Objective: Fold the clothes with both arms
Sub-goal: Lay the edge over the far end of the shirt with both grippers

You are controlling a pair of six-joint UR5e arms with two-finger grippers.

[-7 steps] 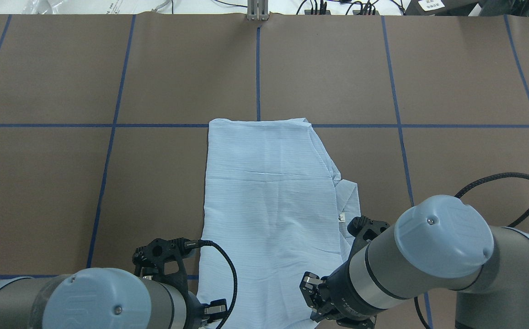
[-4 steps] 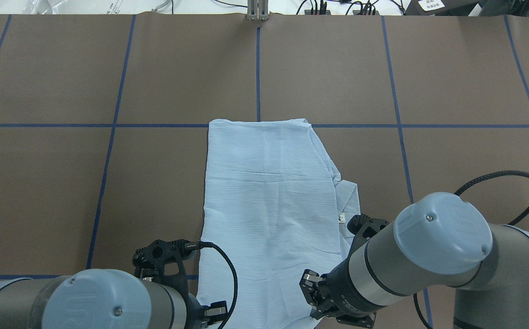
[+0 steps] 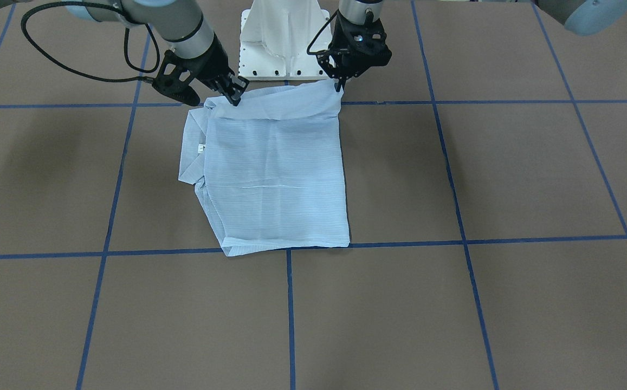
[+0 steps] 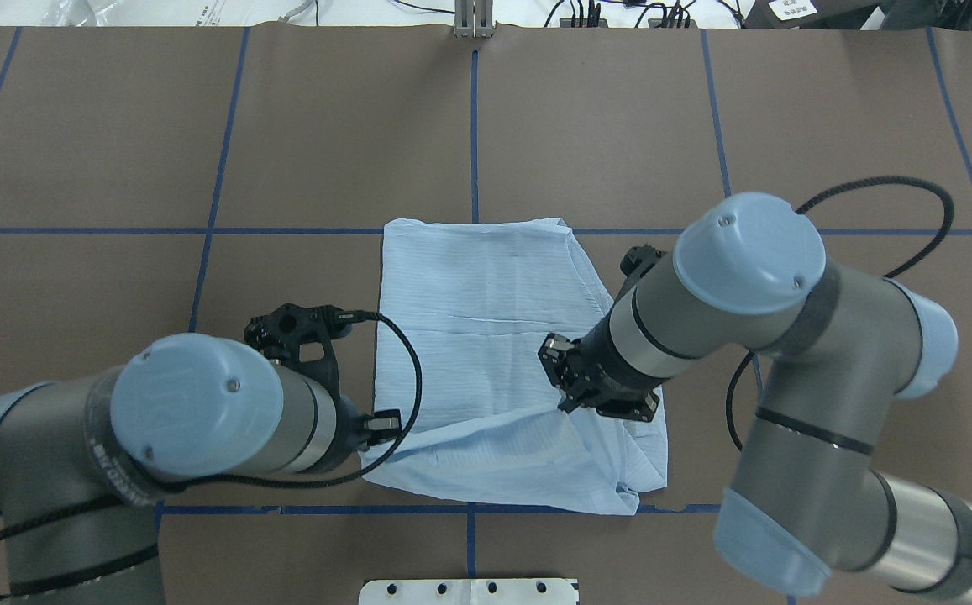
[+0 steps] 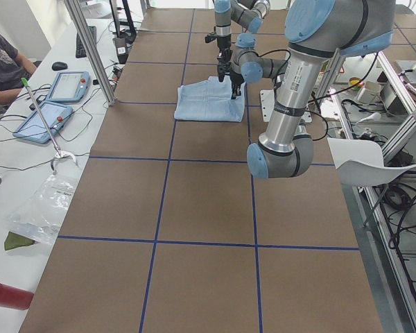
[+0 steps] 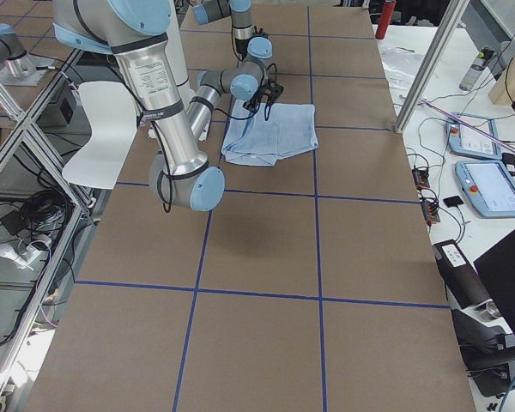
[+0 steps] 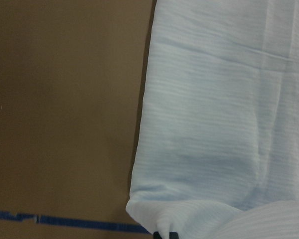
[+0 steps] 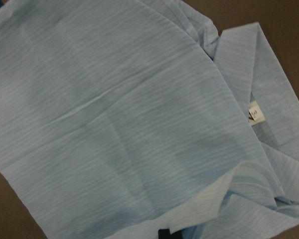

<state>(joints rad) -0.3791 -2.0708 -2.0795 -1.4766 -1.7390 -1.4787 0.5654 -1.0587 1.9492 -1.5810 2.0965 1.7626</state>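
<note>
Two corners of the shirt (image 3: 275, 179) were held well above the counter (image 3: 508, 162), one clenched in my left fingers (image 3: 340, 85), one in my right fingers (image 3: 235, 96).

Shirt (image 4: 486, 319), centre frame: thin woven cloth, matt, finely ribbed, lightly creased. Its label (image 8: 256, 114): smooth white. Table (image 4: 116, 126) cover: matt brown, paper-like, with blue tape lines (image 4: 474, 126). My left arm (image 4: 305, 416) and right arm (image 4: 662, 328): smooth grey metal, satin sheen; caps (image 4: 191, 403) of matt light-blue plastic. My left gripper (image 3: 340, 86) and right gripper (image 3: 236, 98): matt black. Cable (image 4: 914, 189), upper right: black braided sheath.
</note>
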